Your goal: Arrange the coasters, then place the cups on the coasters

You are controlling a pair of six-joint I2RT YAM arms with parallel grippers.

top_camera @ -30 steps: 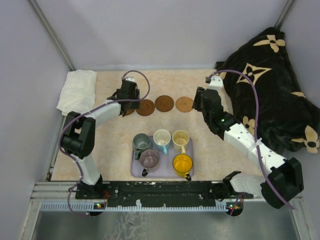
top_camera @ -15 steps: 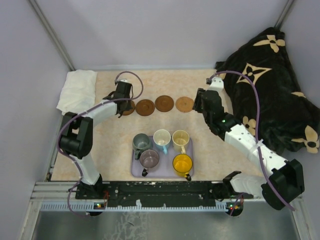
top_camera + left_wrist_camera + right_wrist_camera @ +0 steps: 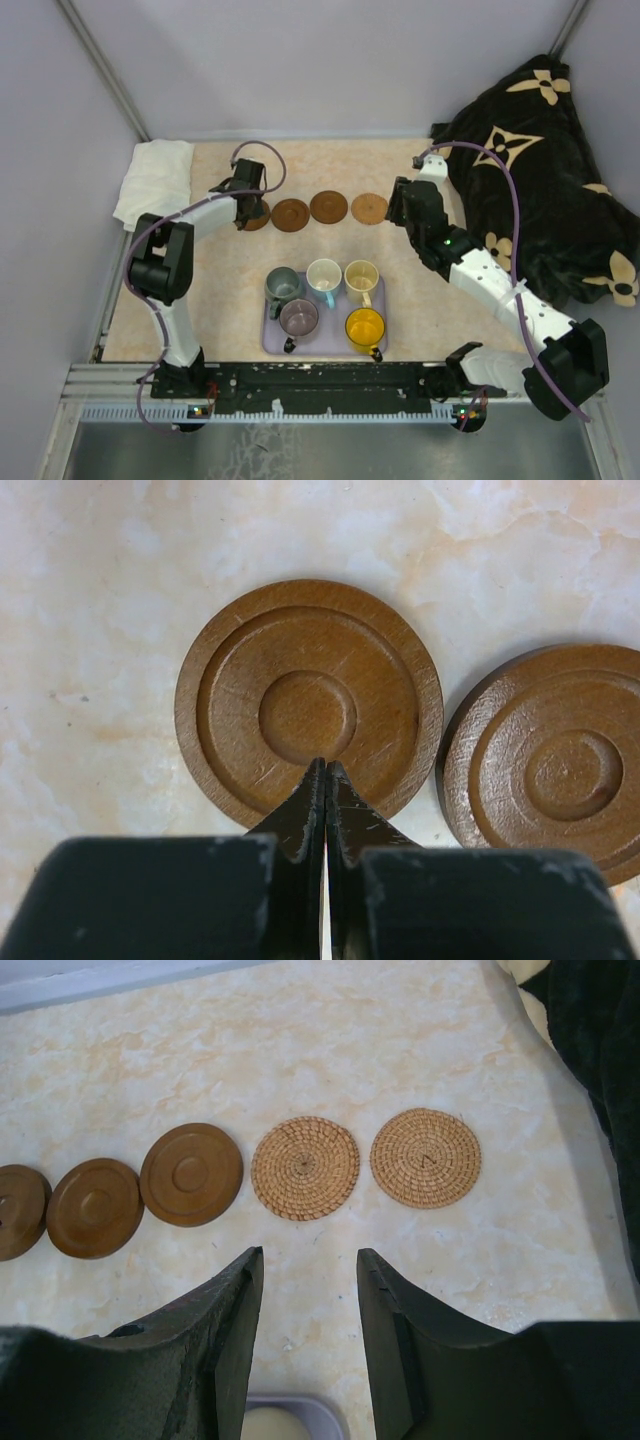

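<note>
Top external view: the left gripper point(image 3: 243, 210) hangs over the leftmost coaster point(image 3: 257, 217) of a row near the far side of the table point(image 3: 215, 290). Three more coasters point(image 3: 328, 207) show to its right, and the right gripper point(image 3: 396, 220) stands at the row's right end. All five cups point(image 3: 324, 276) sit on the lavender tray point(image 3: 272, 342) nearer the arm bases. A white cloth point(image 3: 155, 180) lies far left and a dark blanket point(image 3: 540, 150) far right.

Left wrist view: the black fingertips point(image 3: 312, 790) are pressed together, holding nothing, over the near edge of a ringed wooden coaster point(image 3: 308, 680). Whether they touch it I cannot tell. Another wooden coaster point(image 3: 555, 760) lies just beside it.

Right wrist view: the jaws stand apart with nothing between them. Beyond them lie three wooden coasters point(image 3: 191, 1174) and two woven ones point(image 3: 305, 1168), side by side.
</note>
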